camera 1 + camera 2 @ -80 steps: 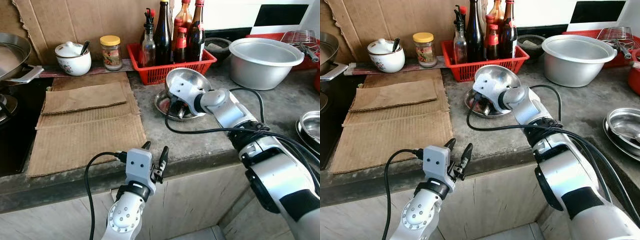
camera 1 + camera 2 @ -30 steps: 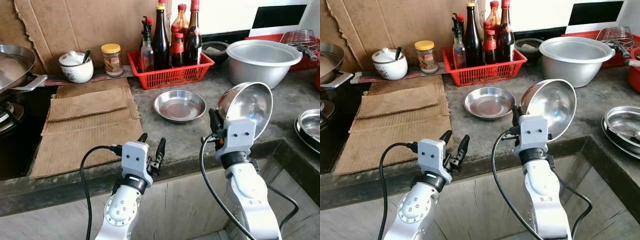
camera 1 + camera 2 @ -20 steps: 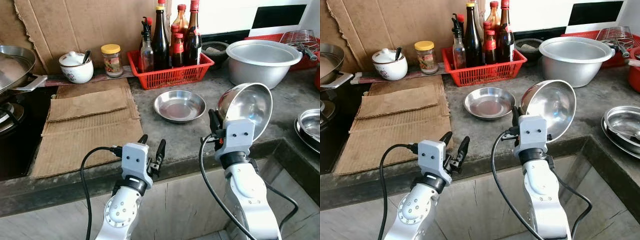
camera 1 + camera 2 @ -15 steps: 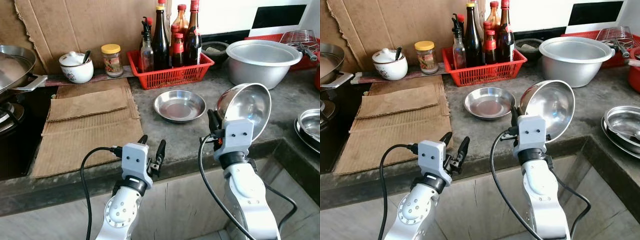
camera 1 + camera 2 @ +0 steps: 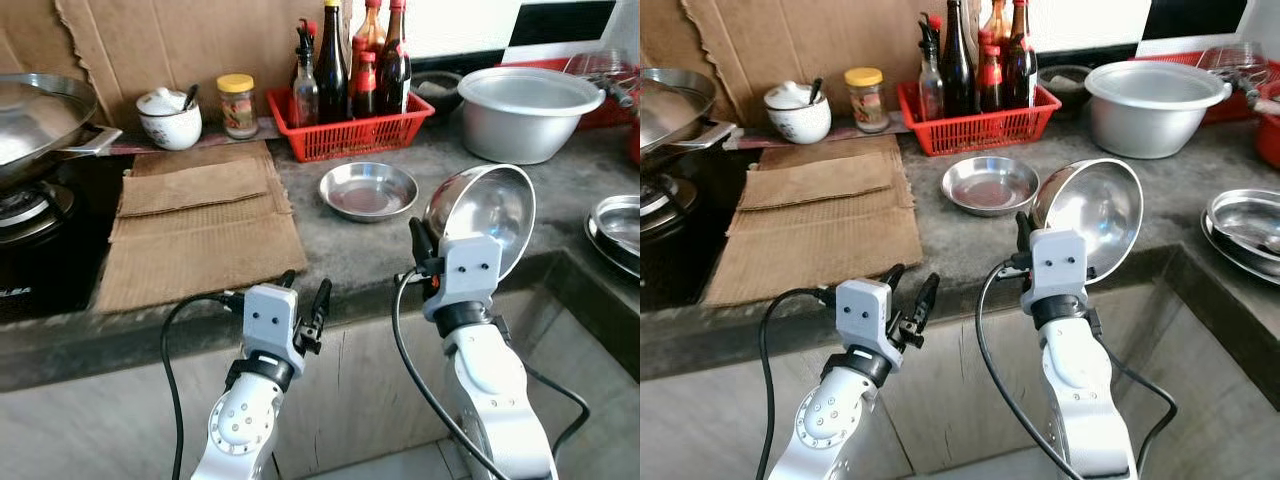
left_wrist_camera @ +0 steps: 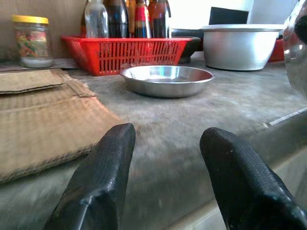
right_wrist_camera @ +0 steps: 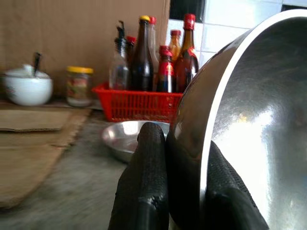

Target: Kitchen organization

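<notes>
My right gripper [image 5: 428,246] is shut on the rim of a shiny steel bowl [image 5: 482,208], held tilted on edge above the counter's front edge. In the right wrist view the fingers [image 7: 144,182] pinch the bowl wall [image 7: 249,120], one inside and one outside. A shallow steel dish [image 5: 368,190] rests on the grey counter in front of the red basket [image 5: 362,128]. My left gripper [image 5: 305,297] stands open with nothing in it, low at the counter's front edge. The left wrist view has its fingers [image 6: 103,177] pointing across the counter toward the dish [image 6: 166,79].
Bottles fill the red basket. A large aluminium basin [image 5: 525,100] sits at the back right, steel plates [image 5: 616,226] at the right edge. Cardboard sheets [image 5: 200,225] cover the counter's left, with a jar [image 5: 237,104], a white pot [image 5: 170,117] and a wok [image 5: 40,110] beyond.
My right gripper lifted the steel bowl off the shallow dish and drew it back to the counter's edge. Since then the camera has pulled back a little; the arms hold still.
</notes>
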`<state>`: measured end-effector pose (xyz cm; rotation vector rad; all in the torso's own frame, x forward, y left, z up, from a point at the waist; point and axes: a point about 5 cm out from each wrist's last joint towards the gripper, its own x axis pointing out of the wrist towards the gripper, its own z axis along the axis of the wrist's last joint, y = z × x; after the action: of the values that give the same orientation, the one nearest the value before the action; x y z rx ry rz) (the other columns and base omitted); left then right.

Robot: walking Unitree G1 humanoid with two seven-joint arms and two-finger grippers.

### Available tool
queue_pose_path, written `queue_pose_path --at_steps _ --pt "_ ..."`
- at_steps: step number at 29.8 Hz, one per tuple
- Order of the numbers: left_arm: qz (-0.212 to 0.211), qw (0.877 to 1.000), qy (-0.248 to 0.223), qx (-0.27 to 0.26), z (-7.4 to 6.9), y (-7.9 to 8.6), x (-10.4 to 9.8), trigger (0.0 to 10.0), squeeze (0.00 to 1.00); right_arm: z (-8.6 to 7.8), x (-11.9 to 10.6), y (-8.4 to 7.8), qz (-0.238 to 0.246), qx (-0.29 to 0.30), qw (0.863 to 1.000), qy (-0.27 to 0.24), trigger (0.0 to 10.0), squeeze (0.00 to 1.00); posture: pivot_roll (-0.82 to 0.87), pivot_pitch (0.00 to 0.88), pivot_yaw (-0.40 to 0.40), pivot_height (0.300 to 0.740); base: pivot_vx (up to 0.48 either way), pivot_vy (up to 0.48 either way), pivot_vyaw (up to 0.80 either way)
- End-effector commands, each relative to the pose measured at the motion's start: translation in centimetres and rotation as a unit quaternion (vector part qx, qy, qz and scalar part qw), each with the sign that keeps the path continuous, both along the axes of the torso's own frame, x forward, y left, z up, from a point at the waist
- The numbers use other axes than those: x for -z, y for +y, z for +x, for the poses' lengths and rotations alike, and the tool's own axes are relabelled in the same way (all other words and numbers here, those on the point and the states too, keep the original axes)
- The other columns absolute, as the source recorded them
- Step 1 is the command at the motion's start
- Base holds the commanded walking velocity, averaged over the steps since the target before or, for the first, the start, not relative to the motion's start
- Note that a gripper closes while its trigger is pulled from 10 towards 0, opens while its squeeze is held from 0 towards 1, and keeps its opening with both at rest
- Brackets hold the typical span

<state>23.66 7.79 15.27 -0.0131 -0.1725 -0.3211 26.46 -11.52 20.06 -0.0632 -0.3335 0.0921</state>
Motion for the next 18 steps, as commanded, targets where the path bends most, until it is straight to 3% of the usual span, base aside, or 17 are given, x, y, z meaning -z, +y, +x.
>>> queue_pose_path --at_steps 1,12,18 --pt "-0.001 1.000 -0.001 0.002 -0.12 -0.07 -0.15 10.0 0.00 -0.20 -0.74 0.17 0.000 -0.003 1.000 -0.014 0.0 0.00 0.04 0.031 0.010 0.740 -0.311 0.000 0.00" --pt "0.000 1.000 0.000 0.004 -0.04 -0.13 -0.14 10.0 0.00 -0.24 -0.41 0.12 0.008 -0.003 1.000 -0.003 0.0 0.00 0.04 0.032 0.012 0.740 -0.311 0.000 0.00" --pt "0.000 1.000 0.001 0.005 -0.05 -0.17 -0.13 10.0 0.00 -0.24 -0.32 0.16 0.010 -0.005 1.000 0.003 0.0 0.00 0.04 0.032 0.013 0.740 -0.310 0.000 -0.78"
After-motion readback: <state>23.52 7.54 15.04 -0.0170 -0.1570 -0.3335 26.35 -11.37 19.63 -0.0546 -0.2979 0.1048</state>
